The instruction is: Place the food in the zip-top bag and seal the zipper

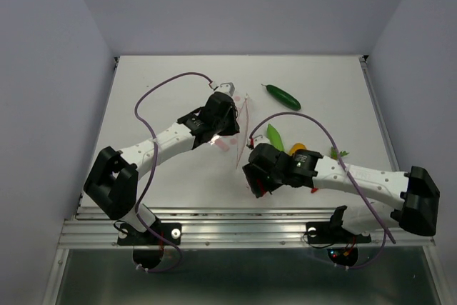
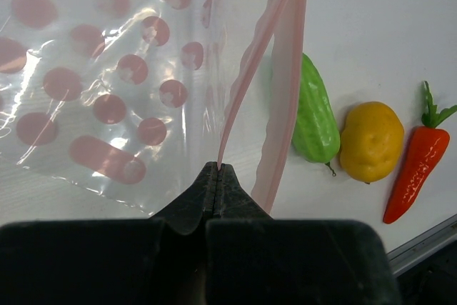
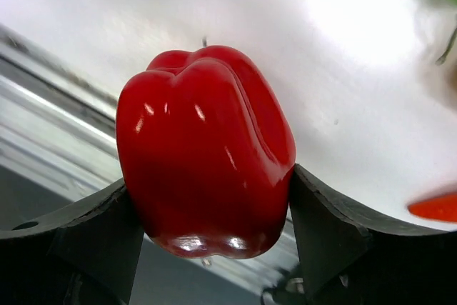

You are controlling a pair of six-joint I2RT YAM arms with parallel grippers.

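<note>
My left gripper (image 2: 216, 171) is shut on one pink lip of the zipper (image 2: 246, 76) and holds that edge of the zip-top bag (image 2: 107, 69) up; the other lip (image 2: 285, 83) hangs beside it, so the mouth stands apart. In the top view the left gripper (image 1: 230, 130) is at the bag (image 1: 227, 144). My right gripper (image 3: 211, 205) is shut on the red bell pepper (image 3: 207, 151), held off the table just right of the bag (image 1: 263, 188). The light green pod (image 2: 314, 116), yellow-orange piece (image 2: 370, 141) and carrot (image 2: 416, 169) lie beside the mouth. The cucumber (image 1: 282, 96) lies farther back.
The metal rail (image 1: 235, 219) runs along the table's near edge, close under the right gripper. Purple cables (image 1: 153, 91) loop over both arms. Grey walls close in the table on three sides.
</note>
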